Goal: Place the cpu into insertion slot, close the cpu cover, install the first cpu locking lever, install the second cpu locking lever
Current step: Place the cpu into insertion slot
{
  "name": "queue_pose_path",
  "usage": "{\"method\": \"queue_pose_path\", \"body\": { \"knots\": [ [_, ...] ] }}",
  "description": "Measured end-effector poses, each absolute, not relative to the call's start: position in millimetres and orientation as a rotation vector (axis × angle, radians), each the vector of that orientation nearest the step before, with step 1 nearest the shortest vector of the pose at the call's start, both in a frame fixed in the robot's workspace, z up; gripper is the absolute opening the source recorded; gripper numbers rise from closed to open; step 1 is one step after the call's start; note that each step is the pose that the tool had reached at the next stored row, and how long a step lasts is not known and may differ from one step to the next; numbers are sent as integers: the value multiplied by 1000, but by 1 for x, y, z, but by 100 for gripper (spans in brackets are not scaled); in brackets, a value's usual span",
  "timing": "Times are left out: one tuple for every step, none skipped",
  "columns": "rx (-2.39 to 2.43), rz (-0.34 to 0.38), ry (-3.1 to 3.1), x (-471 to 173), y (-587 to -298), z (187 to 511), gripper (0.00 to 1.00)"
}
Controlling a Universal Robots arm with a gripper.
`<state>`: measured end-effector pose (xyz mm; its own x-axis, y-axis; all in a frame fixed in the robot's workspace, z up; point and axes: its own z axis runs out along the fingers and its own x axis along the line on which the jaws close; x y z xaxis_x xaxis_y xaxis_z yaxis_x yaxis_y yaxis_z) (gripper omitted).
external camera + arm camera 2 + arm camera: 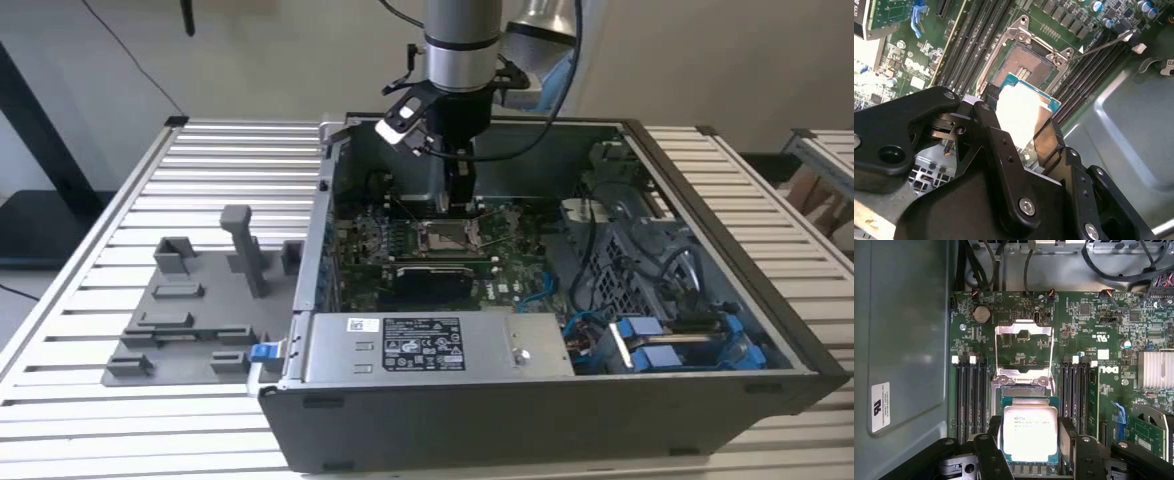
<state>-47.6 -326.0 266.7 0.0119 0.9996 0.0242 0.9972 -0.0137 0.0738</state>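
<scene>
Black fingers (pixel 988 455) clamped on the cpu (pixel 1030 432), just above the insertion slot (pixel 1024 67).
The slot's dark centre lies bare (silvery rim around it), with the cpu cover (pixel 1009 330) standing open beyond. All this sits on the motherboard (pixel 394 250) inside the open computer case (pixel 534 420) on the slatted desk (pixel 80 300). A grey fixture (pixel 187 320) lies beside the case.

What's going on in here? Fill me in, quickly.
A robot arm's gripper is reaching down into an open computer case. Its jaws are shut on the cpu and hold it close over the insertion slot on the motherboard, apparently not seated yet. The cpu cover stands flipped open next to the slot.
</scene>
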Motion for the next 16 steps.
{"method": "queue_pose_path", "body": {
  "knots": [
    [2209,108,2181,-48,-326,265,55],
    [2210,109,2181,-48,-326,264,55],
    [2210,108,2181,-48,-325,262,55],
    [2210,109,2181,-48,-325,260,55],
    [2210,109,2181,-48,-325,259,55],
    [2210,109,2181,-48,-325,257,55],
    [2210,109,2181,-48,-324,255,55],
    [2210,109,2181,-48,-324,253,55],
    [2210,109,2181,-48,-323,252,55],
    [2210,109,2181,-48,-323,250,55],
    [2210,109,2181,-48,-322,248,55],
    [2210,109,2181,-48,-321,246,55],
    [2210,109,2181,-48,-320,244,55],
    [2211,109,2181,-48,-319,243,55],
    [2211,109,2181,-48,-318,241,55],
    [2211,109,2181,-48,-317,239,55]
  ]
}}
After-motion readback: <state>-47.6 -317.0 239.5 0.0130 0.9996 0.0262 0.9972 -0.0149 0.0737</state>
